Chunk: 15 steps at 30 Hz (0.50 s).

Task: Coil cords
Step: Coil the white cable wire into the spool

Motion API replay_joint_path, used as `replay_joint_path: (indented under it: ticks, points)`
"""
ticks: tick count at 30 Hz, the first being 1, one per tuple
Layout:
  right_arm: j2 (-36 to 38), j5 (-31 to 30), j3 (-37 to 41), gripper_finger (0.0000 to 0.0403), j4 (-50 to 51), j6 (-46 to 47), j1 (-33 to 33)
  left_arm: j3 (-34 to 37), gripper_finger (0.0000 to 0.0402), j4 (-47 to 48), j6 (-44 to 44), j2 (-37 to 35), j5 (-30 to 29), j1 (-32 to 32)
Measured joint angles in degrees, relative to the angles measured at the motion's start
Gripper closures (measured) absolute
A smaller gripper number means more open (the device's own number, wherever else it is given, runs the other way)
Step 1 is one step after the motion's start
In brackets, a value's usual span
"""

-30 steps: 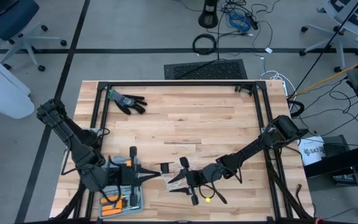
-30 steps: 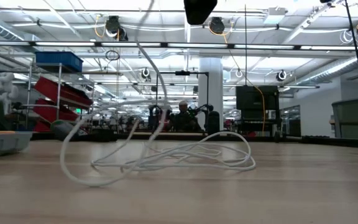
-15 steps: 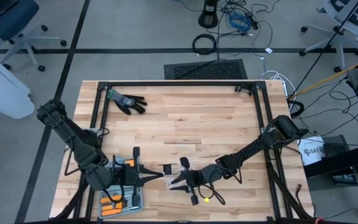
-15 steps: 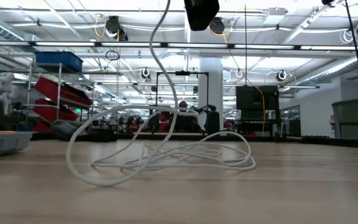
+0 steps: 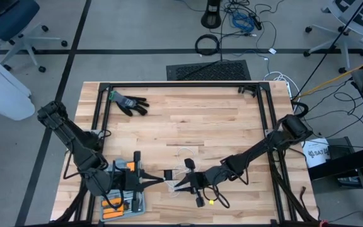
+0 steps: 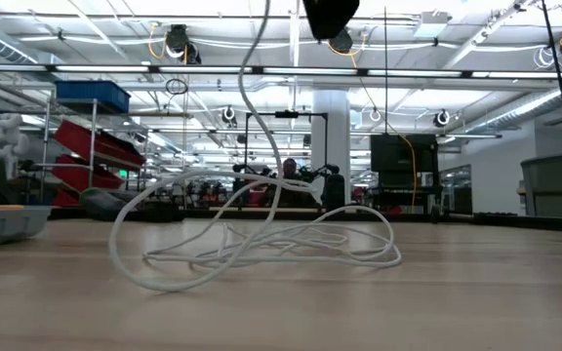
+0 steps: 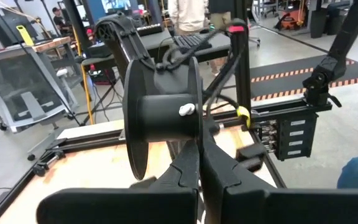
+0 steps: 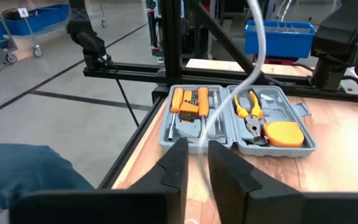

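Observation:
The thin white cord (image 5: pixel 184 153) lies in loose loops on the wooden table near its front middle; in the low view (image 6: pixel 261 244) one strand rises from the pile out of the picture's top. My left gripper (image 5: pixel 156 178) is shut on a small black spool (image 5: pixel 167 173), seen large in the left wrist view (image 7: pixel 160 112), with a white cord end at its hub (image 7: pixel 186 110). My right gripper (image 5: pixel 176 184) faces it just to the right and is slightly open around the cord (image 8: pixel 253 56). My left gripper (image 7: pixel 199 158) pinches the spool between its two fingers at the lower rim of one flange (image 7: pixel 194 140), coming level from the table's left. The spool is lifted clear of the table, its axis lying level. My right gripper (image 8: pixel 201 155) has a single strand of the cord (image 8: pixel 205 134) loose between its two fingers, coming level from the table's right. The strand runs on slack past the fingers, up and away from them.
An open grey tool case (image 5: pixel 121 192) with orange tools lies at the front left under my left arm, also in the right wrist view (image 8: pixel 238 118). A black glove (image 5: pixel 130 103) lies at the far left. Black frame rails (image 5: pixel 181 85) edge the table.
The rising strand of the cord has been drawn upward, and one loop of the pile has lifted into a taller arch over the rest. The lower loops on the table have stayed where they were. My left gripper stays shut, my right is slightly open, and they stay close together.

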<state>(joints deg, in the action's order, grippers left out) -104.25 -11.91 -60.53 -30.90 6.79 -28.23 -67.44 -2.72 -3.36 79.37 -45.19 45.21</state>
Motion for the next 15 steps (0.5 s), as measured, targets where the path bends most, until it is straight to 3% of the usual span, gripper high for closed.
replay_joint_path:
  ticks: [4, 11, 15]
  points:
    - [1.7, -0.1, 0.0, 0.0342, 1.5, -0.1, 0.0, 0.0, 0.0401, 0.3, 0.0, 0.0, 0.0, 0.2]
    - [1.1, -0.2, 0.0, 0.0398, 1.4, 0.0, 0.0, 0.0, 0.0401, 0.2, 0.0, 0.0, -0.3, 0.2]
    - [1.0, -0.5, 0.0, 0.0359, 1.1, 0.4, 0.0, 0.0, 0.0398, 0.2, 0.0, 0.0, -0.3, 0.2]
